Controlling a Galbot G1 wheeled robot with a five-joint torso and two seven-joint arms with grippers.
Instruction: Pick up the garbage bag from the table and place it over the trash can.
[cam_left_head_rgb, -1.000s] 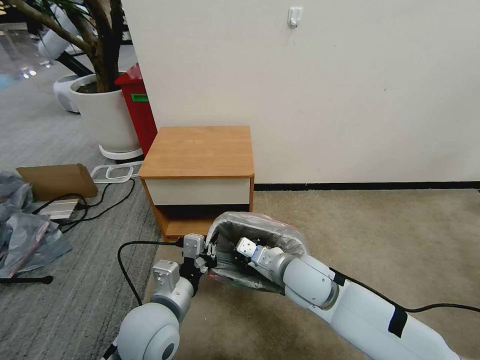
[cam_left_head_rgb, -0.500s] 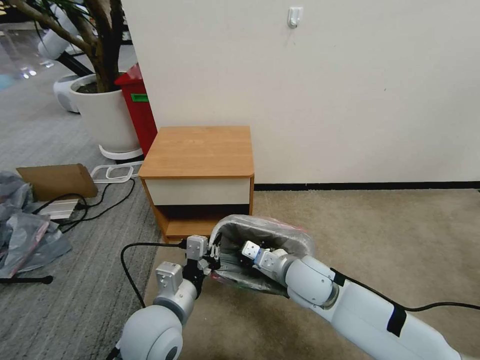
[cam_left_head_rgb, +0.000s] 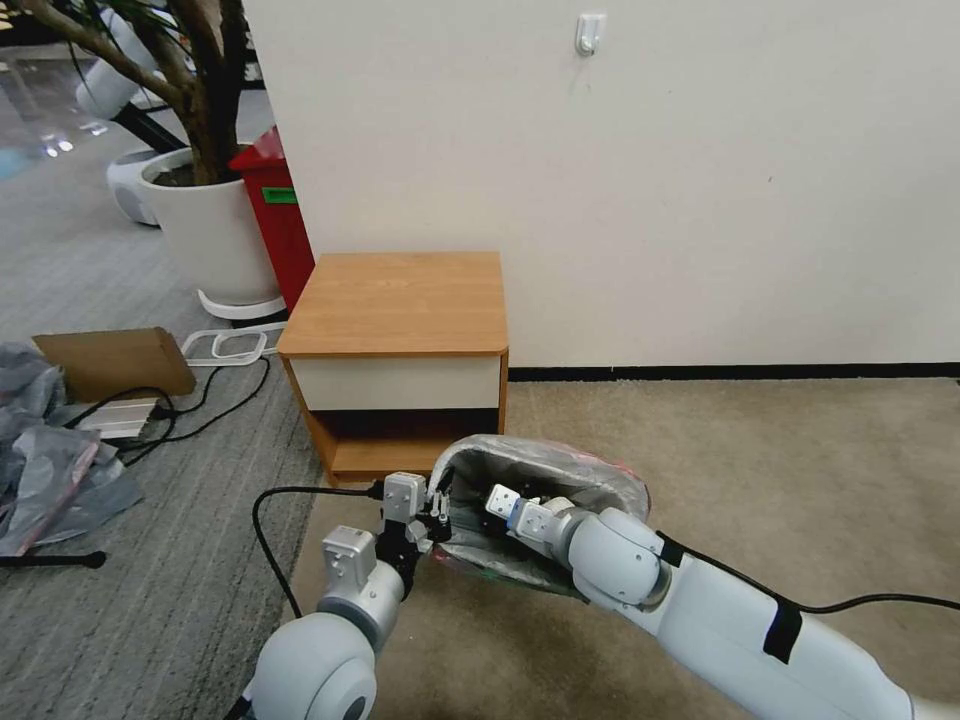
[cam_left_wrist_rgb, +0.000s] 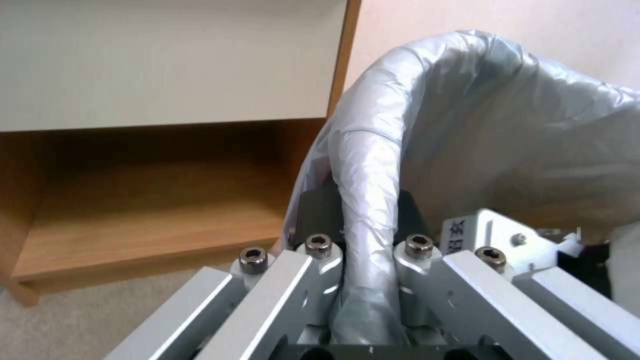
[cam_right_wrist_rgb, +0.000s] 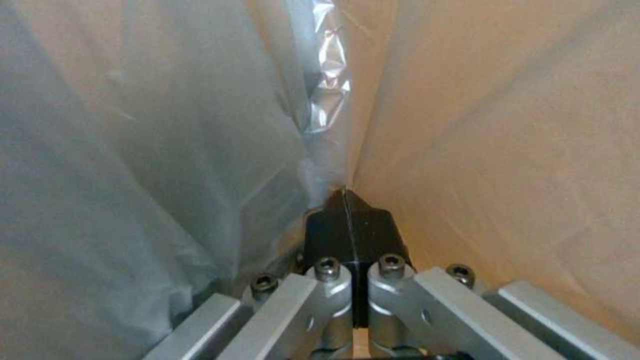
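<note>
The garbage bag (cam_left_head_rgb: 560, 468), grey crinkled film with a pinkish band, is stretched over the mouth of the trash can. The can leans on the carpet just in front of the table (cam_left_head_rgb: 400, 300), and the film hides its walls. My left gripper (cam_left_head_rgb: 437, 510) is shut on the bag-wrapped rim (cam_left_wrist_rgb: 365, 165), one finger on each side. My right gripper (cam_left_head_rgb: 495, 497) reaches inside the opening. Its black pads (cam_right_wrist_rgb: 333, 227) are pressed together where the film (cam_right_wrist_rgb: 200, 150) runs down to them.
A red bin (cam_left_head_rgb: 270, 220) and a white planter (cam_left_head_rgb: 205, 230) stand left of the table by the wall. A cardboard box (cam_left_head_rgb: 115, 360), cables (cam_left_head_rgb: 200, 405) and a heap of plastic (cam_left_head_rgb: 40, 460) lie on the grey floor at left. Open beige carpet (cam_left_head_rgb: 760, 470) spreads to the right.
Both grippers and the bag-covered can have shifted slightly to the right and lower in the head view. Both grips look unchanged.
</note>
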